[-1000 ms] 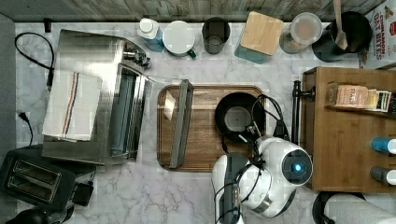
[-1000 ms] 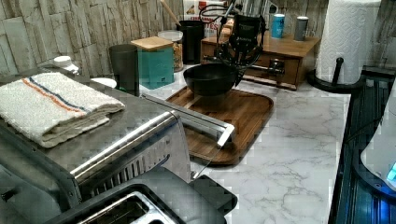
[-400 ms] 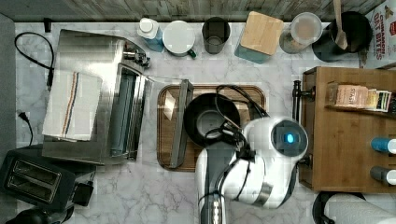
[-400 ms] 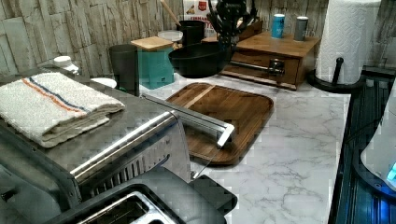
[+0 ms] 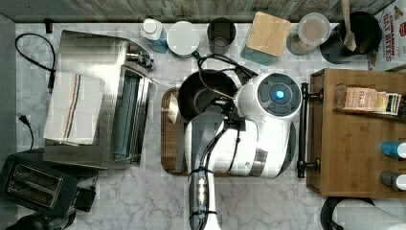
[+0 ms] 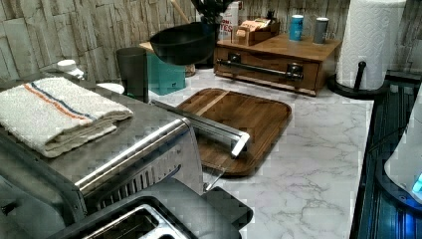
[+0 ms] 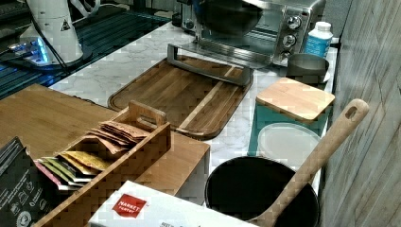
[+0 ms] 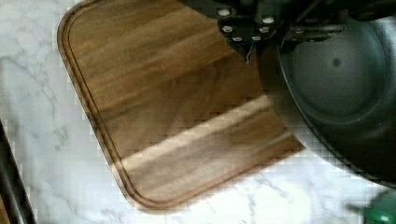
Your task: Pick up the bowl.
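While the black bowl (image 6: 183, 44) hangs in the air, well above the wooden tray (image 6: 238, 124) and marble counter (image 6: 308, 169) in the left view, the gripper (image 8: 254, 35) is clamped on its rim. From the top view, the bowl (image 5: 205, 93) sits over the tray's far edge, beside the toaster oven (image 5: 103, 98).

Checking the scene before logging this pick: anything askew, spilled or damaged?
Nothing stands out. The bowl hangs level in the air, held at its rim by the hand, well above the wooden tray. The tray is bare and lies flat on the marble counter. No spill or damage shows.
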Available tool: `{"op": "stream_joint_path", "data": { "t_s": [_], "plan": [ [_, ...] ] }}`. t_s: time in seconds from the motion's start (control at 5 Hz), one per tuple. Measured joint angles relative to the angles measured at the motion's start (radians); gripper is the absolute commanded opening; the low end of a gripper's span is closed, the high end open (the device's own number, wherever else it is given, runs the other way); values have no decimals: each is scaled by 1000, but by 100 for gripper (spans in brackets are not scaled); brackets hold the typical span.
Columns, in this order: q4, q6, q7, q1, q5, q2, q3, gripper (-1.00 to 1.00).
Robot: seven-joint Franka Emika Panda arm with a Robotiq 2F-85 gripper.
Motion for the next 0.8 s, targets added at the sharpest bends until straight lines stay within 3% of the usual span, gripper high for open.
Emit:
{"op": "stream_joint_path", "data": {
  "t_s": [0.2,0.8],
  "plan": [
    [25,-2,-39,31,0,-19,1,-100],
    [4,55,-42,36,-27,-125,-5,-100]
  ]
}}
